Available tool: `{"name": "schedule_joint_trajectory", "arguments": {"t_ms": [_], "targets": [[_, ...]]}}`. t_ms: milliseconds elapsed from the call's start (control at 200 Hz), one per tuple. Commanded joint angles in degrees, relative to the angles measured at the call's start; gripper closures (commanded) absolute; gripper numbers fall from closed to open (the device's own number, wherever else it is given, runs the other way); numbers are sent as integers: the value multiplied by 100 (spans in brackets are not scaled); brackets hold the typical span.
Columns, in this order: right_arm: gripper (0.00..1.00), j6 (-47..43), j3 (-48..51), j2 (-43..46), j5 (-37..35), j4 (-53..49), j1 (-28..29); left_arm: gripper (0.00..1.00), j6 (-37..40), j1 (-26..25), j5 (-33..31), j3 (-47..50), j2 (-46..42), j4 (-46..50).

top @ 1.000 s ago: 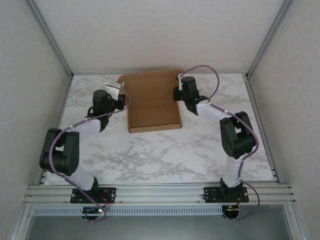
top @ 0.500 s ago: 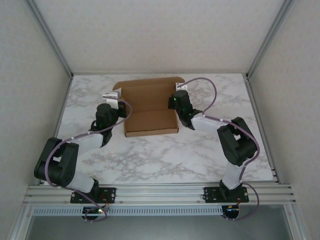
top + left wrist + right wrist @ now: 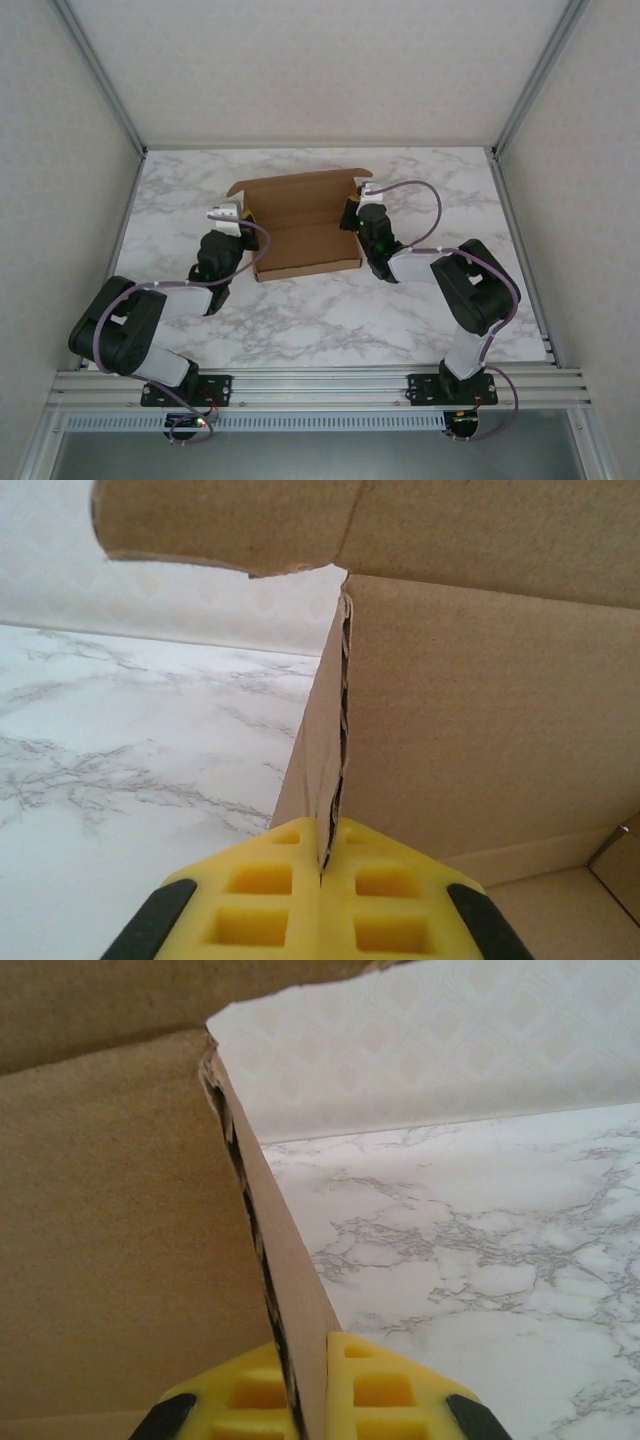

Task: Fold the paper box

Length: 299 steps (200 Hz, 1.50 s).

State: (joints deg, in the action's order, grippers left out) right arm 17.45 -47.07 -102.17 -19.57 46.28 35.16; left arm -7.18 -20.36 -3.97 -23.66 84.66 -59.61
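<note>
The paper box (image 3: 300, 215) sits clamped by left pincer (image 3: 322, 852) and right pincer (image 3: 312, 1348).

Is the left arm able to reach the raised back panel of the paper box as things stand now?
Probably not at once. The left gripper is shut on the left side wall of the paper box, so it must let go first. After that the way looks free.
</note>
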Motion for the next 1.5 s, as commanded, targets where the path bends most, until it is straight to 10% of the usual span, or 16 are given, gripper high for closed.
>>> {"name": "schedule_joint_trajectory", "arguments": {"t_ms": [0,1492], "targets": [[100,329,257,-91,147,-34,174,100,-185,-183,-139,209,-64,-337],[100,948,1584,-356,-517,443,587,100,-1062,-1339,-1619,1345,597,-860]]}}
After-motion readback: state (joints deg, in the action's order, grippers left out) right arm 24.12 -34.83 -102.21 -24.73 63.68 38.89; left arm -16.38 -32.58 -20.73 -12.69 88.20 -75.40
